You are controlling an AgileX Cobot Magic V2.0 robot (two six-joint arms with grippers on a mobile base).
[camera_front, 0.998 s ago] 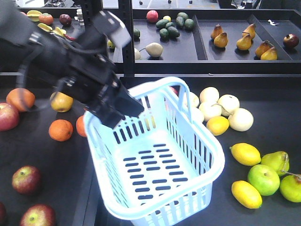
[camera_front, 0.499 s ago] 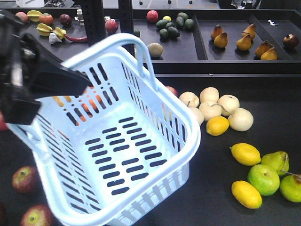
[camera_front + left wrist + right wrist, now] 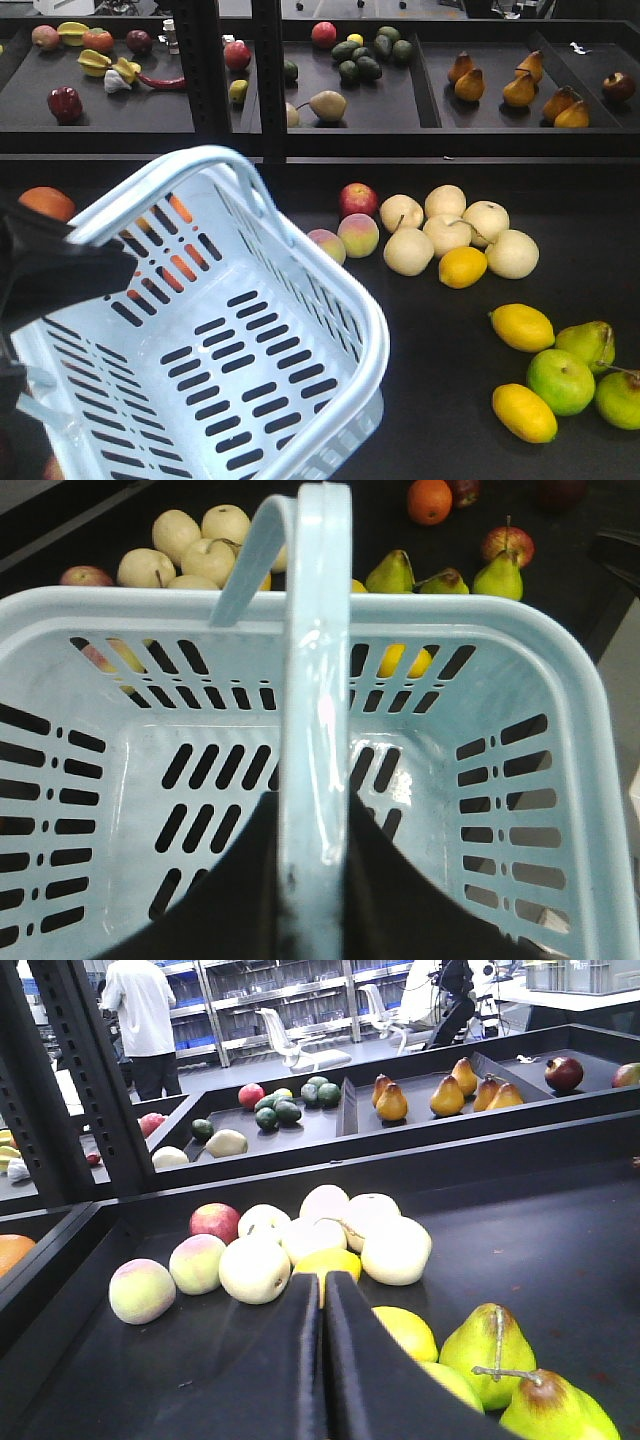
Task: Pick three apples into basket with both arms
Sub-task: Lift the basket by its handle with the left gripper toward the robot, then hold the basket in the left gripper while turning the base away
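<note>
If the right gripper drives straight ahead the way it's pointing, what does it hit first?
Most likely the round yellow lemon just past the tips of the right gripper, with pale cream round fruits behind it; depth is unclear.

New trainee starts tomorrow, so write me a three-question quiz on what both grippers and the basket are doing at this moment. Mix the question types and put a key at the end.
1. True or false: the basket has nothing in it.
2. The left gripper is shut on which part of the basket? A) the handle B) the rim C) nothing at all
3. Fill in: the right gripper has its jaws ____ and carries nothing.

Key: 1 true. 2 A, a finger sits on each side of the handle. 3 shut.
</note>
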